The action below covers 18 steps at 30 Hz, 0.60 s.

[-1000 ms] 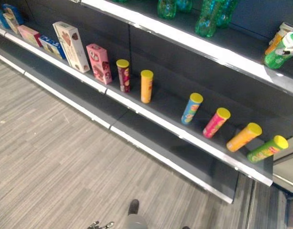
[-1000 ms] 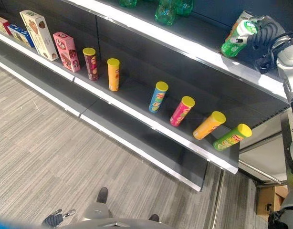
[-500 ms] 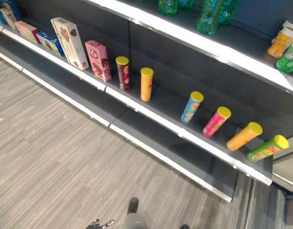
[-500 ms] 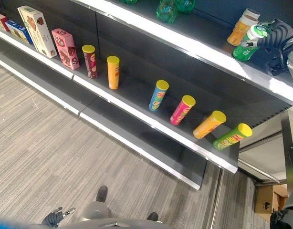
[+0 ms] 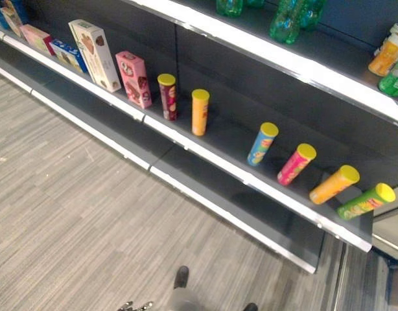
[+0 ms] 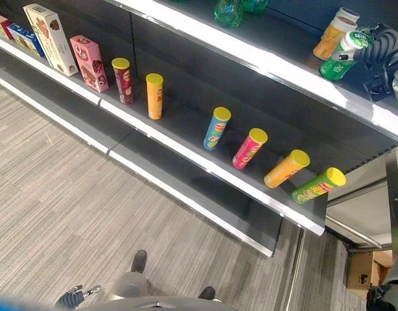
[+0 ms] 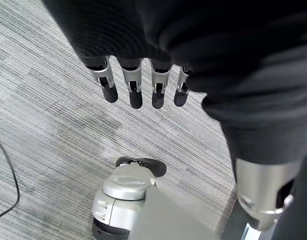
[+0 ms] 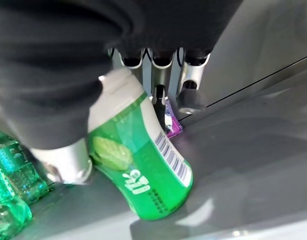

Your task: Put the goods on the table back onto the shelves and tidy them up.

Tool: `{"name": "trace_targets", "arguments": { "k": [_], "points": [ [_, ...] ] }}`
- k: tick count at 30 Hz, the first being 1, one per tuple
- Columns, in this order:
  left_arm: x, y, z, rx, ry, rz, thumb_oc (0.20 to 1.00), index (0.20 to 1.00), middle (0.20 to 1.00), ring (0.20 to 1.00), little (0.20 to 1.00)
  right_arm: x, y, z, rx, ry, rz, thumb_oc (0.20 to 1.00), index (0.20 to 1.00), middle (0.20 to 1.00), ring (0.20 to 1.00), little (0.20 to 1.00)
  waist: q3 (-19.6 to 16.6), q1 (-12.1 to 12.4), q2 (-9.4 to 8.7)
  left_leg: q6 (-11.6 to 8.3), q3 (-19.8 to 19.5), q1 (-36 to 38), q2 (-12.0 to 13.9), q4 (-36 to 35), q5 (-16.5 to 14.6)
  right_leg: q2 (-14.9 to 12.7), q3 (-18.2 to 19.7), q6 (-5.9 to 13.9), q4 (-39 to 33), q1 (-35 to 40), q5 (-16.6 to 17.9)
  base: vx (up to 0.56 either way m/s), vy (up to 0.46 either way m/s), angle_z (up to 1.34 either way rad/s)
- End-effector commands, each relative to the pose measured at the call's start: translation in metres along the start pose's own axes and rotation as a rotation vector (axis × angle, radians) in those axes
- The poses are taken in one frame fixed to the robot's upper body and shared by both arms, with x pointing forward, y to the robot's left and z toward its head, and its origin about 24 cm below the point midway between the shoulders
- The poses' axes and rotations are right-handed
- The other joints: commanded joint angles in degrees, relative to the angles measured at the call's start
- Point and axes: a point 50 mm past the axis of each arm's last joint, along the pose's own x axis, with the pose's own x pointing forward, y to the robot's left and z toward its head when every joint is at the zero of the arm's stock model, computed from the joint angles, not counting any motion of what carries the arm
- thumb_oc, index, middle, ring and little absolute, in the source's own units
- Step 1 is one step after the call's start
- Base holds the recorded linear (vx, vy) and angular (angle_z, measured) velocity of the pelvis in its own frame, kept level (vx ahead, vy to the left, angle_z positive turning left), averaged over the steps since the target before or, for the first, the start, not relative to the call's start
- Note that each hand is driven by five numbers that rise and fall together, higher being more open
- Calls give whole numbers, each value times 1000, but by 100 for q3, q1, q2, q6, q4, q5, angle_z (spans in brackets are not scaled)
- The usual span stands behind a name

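I'm gripping the green bottle (image 8: 143, 165) w/ my right hand (image 6: 377, 55), fingers curled round it, its base resting on the upper shelf (image 6: 264, 61) just beside an orange bottle (image 6: 333, 34). My left hand (image 7: 138, 85) is hanging over the floor (image 7: 53, 130), fingers straight, holding nothing. Six yellow-capped tubes, incl. the green tube (image 6: 317, 186), are standing along the middle shelf (image 5: 231, 165).

Upper shelf (image 6: 277, 68): bare stretch between green bottles (image 6: 234, 10) and orange bottle (image 6: 333, 35). Middle shelf (image 6: 186, 146): wide gap between orange can (image 6: 153, 96) and blue can (image 6: 216, 127); remaining cans closely spaced.
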Motion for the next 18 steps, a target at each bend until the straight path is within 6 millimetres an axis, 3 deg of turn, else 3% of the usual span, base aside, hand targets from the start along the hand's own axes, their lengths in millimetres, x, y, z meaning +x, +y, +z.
{"name": "trace_targets", "arguments": {
  "k": [1,18],
  "points": [
    [2,22,16,44,-43,54,1000,1000,1000,1000,1000,0,-23,41,11,-134,-83,200,200,200,200,200,87,188,-201,-300,124,150,138,24,-394,-28,-12,114,123,135,-358,0,0,0],
    [2,25,16,44,-34,64,1000,1000,1000,1000,1000,1,-20,45,-39,-143,-62,200,200,200,200,200,109,161,-265,-294,145,192,144,24,-416,-27,-15,106,133,154,-348,0,0,0]
  ]
}}
